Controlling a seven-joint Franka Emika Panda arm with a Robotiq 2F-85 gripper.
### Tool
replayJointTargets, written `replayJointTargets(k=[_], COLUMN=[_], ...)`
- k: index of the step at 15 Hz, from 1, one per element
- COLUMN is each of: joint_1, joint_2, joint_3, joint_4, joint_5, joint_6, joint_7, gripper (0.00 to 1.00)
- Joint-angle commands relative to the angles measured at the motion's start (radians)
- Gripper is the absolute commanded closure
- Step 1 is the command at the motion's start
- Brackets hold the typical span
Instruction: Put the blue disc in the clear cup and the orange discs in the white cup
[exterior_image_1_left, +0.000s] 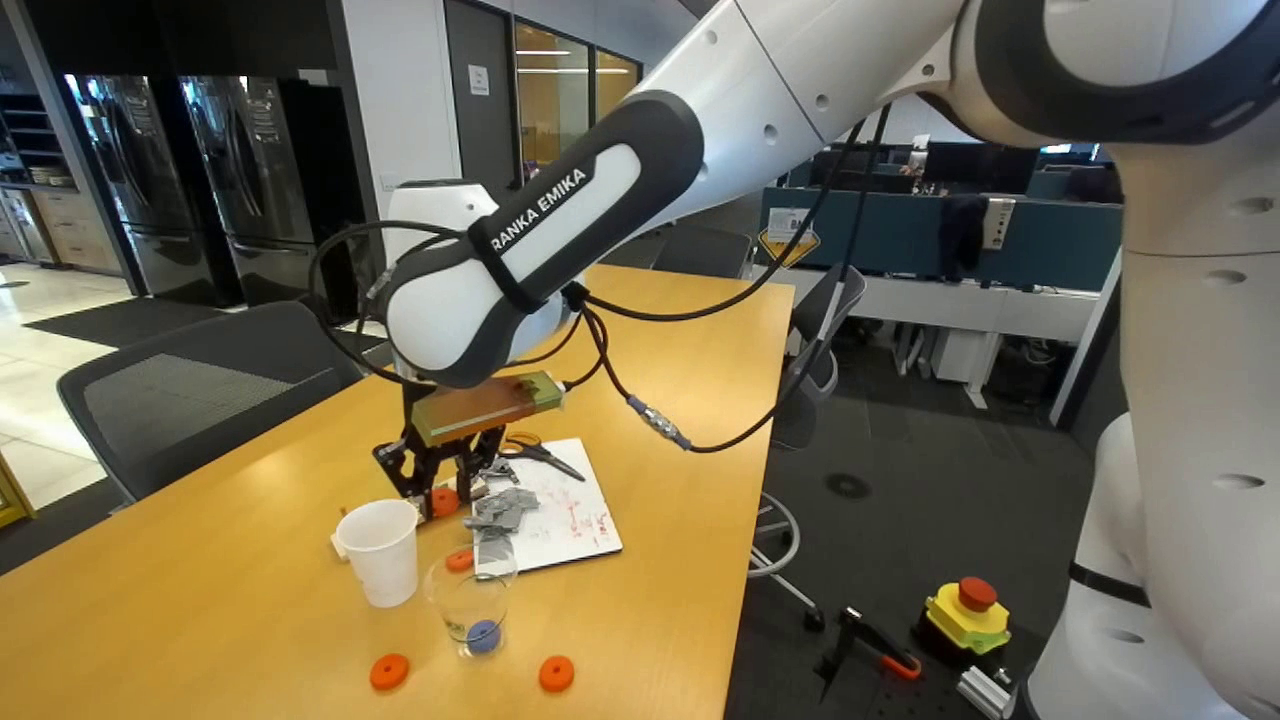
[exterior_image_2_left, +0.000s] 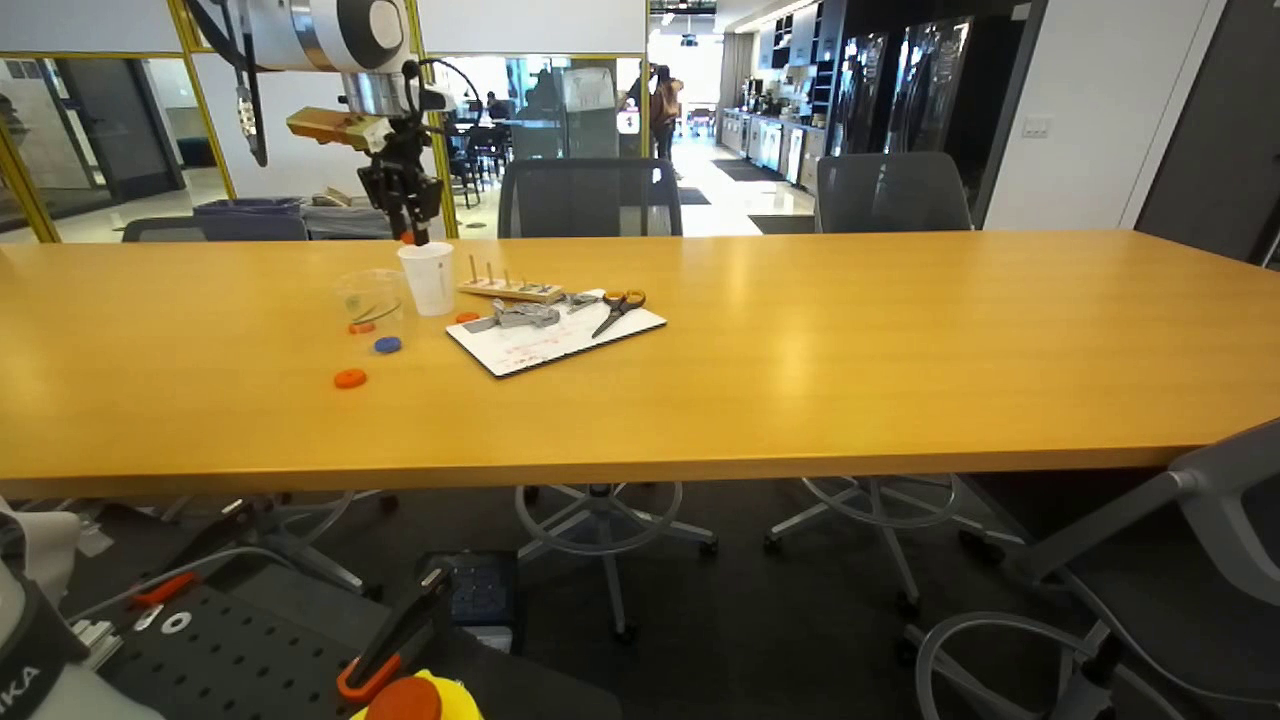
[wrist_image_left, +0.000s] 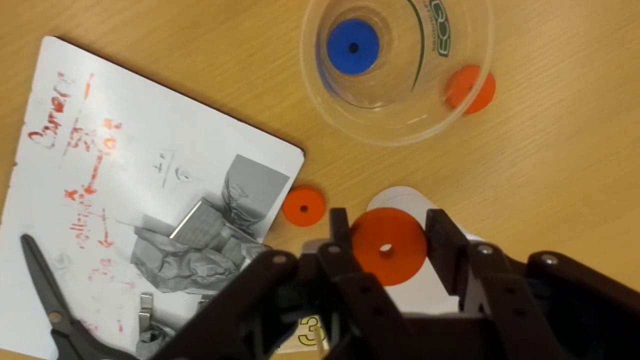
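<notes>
Cups: two in an exterior view, white cup (exterior_image_1_left: 385, 553) at ten o'clock of clear cup (exterior_image_1_left: 472, 603).
Orange discs (exterior_image_1_left: 557, 674): four, I count.
Scissors (exterior_image_2_left: 616, 310): one pair in an exterior view, at the whiteboard's (exterior_image_2_left: 560, 338) two o'clock.
Gripper (wrist_image_left: 388, 235): one, in the wrist view, clamped on an orange disc (wrist_image_left: 400, 240).
Blue disc (wrist_image_left: 353, 46): one, inside the clear cup, twelve o'clock of the gripper.

On the table (exterior_image_2_left: 900, 380), as seen across its near long edge in an exterior view. At left: tumbler (exterior_image_2_left: 372, 295), inner disc (exterior_image_2_left: 388, 345) in it, front disc (exterior_image_2_left: 349, 379) before it toward the edge, rear disc (exterior_image_2_left: 361, 327) behind it. Behind and right of the tumbler: cup (exterior_image_2_left: 430, 285). Right of the cup: board (exterior_image_2_left: 530, 352), side disc (exterior_image_2_left: 467, 317) just beside its left corner, scraps (exterior_image_2_left: 527, 315) and scissors (exterior_image_2_left: 612, 314) on it, peg rack (exterior_image_2_left: 500, 289) behind. Above the table: raised disc (wrist_image_left: 400, 242) in the gripper (wrist_image_left: 385, 227), near the cup's rim.
</notes>
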Motion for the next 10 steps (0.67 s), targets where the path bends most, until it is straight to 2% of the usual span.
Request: replayJointTargets(k=[1,10], joint_1=[0.026,0.051], joint_2=[0.095,0.25], joint_3=[0.0,-0.016], joint_4=[0.153,0.372], joint_5=[-0.028,-0.022], joint_6=[-0.068,-0.141], joint_7=[0.008,-0.001], gripper=[0.78,0.78])
